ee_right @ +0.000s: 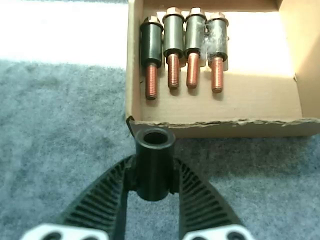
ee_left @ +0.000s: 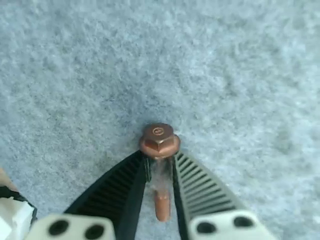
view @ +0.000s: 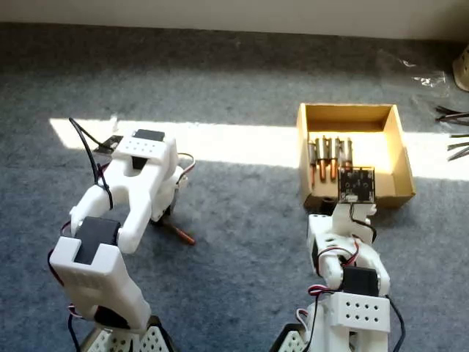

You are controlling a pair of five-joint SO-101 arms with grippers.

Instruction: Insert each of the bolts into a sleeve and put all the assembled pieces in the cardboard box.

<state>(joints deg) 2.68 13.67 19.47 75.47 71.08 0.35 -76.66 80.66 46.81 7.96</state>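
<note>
Fingers of the left gripper (ee_left: 160, 160) pinch a copper bolt (ee_left: 159, 141) by its shank, over the grey carpet (ee_left: 240, 75) left of centre; its tip possibly touches the pile. The right gripper (ee_right: 153, 172) clamps a black sleeve (ee_right: 154, 155) just outside the near wall of the cardboard box (ee_right: 215, 127), where four assembled pieces (ee_right: 182, 45) lie side by side.

In the high view the left arm (view: 139, 183) covers the head of the bolt (view: 187, 238), the right arm (view: 357, 185) covers its sleeve (ee_right: 153, 165).
</note>
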